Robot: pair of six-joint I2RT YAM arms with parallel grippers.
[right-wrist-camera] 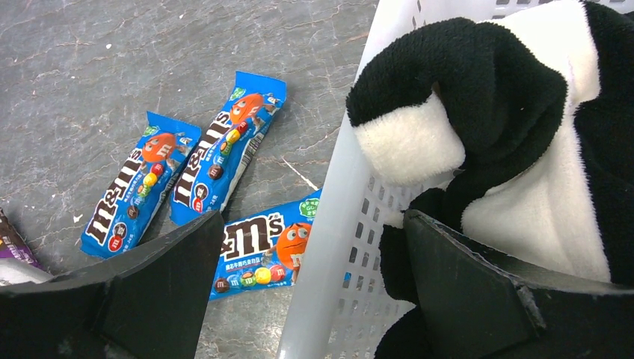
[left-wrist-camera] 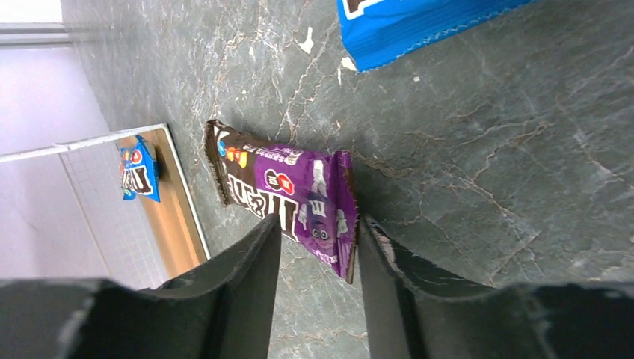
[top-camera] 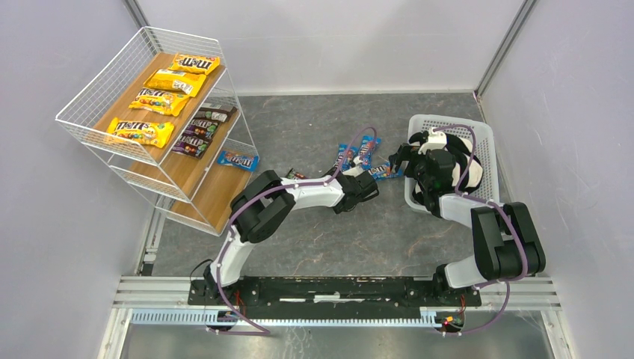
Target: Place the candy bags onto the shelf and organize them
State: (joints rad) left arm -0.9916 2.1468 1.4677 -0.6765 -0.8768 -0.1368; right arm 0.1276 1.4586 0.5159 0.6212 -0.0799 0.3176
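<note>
L claw point(left-wrist-camera: 318, 233) part-open, fingers straddling one end of the glossy purple-brown candy packet point(left-wrist-camera: 288, 191), which lies flat on the grey stone-look worktop point(left-wrist-camera: 486, 187) left of the white plastic lattice basket point(right-wrist-camera: 329, 224); prob. lined up to pinch. R claw point(right-wrist-camera: 314, 254) wide, astride basket's wall, blue packets point(right-wrist-camera: 224, 146) just outside it. Tiered white wire shelf w/ wood boards point(top-camera: 213, 191) well left of basket, rows sorted by colour.
</note>
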